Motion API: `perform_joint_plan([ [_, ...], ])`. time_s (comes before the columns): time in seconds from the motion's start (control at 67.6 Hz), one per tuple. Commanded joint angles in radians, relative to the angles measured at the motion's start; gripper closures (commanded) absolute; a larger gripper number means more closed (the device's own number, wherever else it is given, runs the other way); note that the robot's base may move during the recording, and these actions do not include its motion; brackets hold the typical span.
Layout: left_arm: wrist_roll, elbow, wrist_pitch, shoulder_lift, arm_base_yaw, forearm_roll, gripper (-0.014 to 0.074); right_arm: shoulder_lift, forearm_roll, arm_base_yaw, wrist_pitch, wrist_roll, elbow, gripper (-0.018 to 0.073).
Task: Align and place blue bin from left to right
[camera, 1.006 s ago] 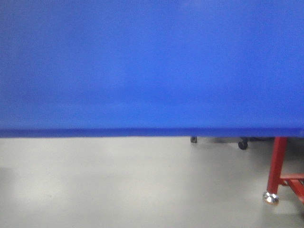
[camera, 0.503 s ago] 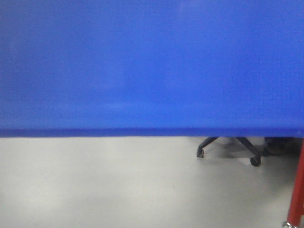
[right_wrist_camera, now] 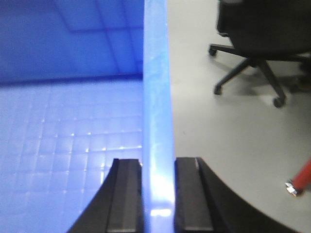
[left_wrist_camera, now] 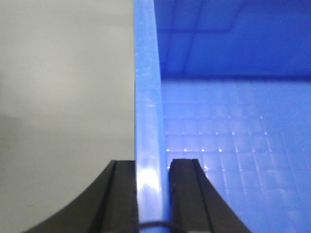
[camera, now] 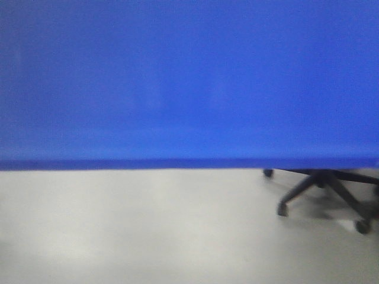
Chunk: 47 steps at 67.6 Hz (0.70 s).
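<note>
- My left pincer (left_wrist_camera: 153,167) is clenched on the blue bin (left_wrist_camera: 146,73). One black finger (left_wrist_camera: 124,194) sits outside the bin's left wall and the other inside, both pressed against the thin upright wall.
- My right pincer (right_wrist_camera: 159,165) grasps the opposite wall the same way, one finger (right_wrist_camera: 192,194) on the floor side and one inside the bin.
- The bin hangs between my two pincers, right in front of the front camera. Its flat blue side (camera: 189,83) fills the upper part of that view, and its top and both ends are cut off.
- Inside, I see a grid-patterned bottom; the far inner wall is in shadow.
- The bin does not rest on anything. Grey floor (camera: 148,225) shows under its lower edge and outside both walls.
- The front view is blurred. A black office chair (camera: 323,189) shows its wheeled base low on the right, with its seat hidden behind the bin.
- A red leg (right_wrist_camera: 301,180) with a metal foot pokes in at the edge of the right wrist view; what it belongs to is cut off.
</note>
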Motion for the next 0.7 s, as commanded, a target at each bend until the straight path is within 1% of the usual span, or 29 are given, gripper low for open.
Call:
perform_joint_plan([
  [0.0, -0.005, -0.012, -0.11, -0.011, -0.019, 0.012, 0.0707, -0.006, -0.032, 0.01, -0.12, 0.006, -0.012, 0.064],
  [0.681, -0.005, -0.012, -0.11, -0.011, -0.019, 0.012, 0.0707, -0.006, -0.032, 0.01, -0.12, 0.006, -0.012, 0.064],
])
